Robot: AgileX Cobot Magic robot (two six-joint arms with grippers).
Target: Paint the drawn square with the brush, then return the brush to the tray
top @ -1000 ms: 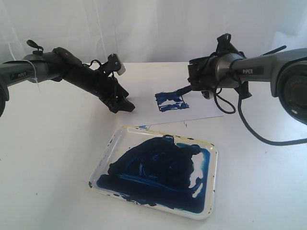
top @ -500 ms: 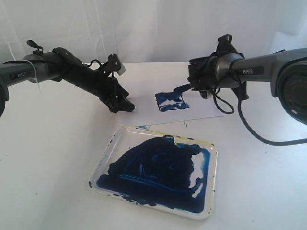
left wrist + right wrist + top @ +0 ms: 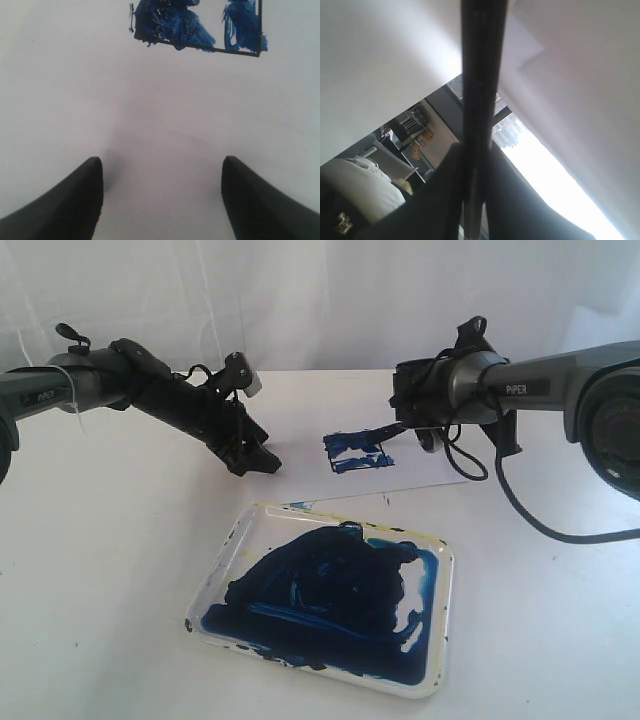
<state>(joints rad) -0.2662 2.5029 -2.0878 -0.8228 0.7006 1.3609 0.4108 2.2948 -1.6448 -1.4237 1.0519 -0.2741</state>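
The drawn square (image 3: 355, 451), smeared dark blue, lies on a white paper sheet (image 3: 430, 468). My right gripper (image 3: 412, 423) is shut on the brush (image 3: 385, 429), whose tip hangs at the square's far right corner. In the right wrist view the black handle (image 3: 479, 75) runs up between the closed jaws of the right gripper (image 3: 475, 150). My left gripper (image 3: 255, 456) rests open at the paper's left edge. Its wrist view shows the square (image 3: 197, 25) ahead of the left gripper (image 3: 162, 162), whose spread fingers (image 3: 75, 200) hold nothing. The tray (image 3: 225, 560), thick with blue paint, sits nearer the front.
White tabletop all round, with a white curtain behind. A black cable (image 3: 500, 480) loops down from the right arm onto the table beside the paper. The tray takes up the front middle of the table.
The right gripper and brush have shifted slightly, the tip coming down at the square's far right corner and moving a little to the right. The left arm has stayed still.
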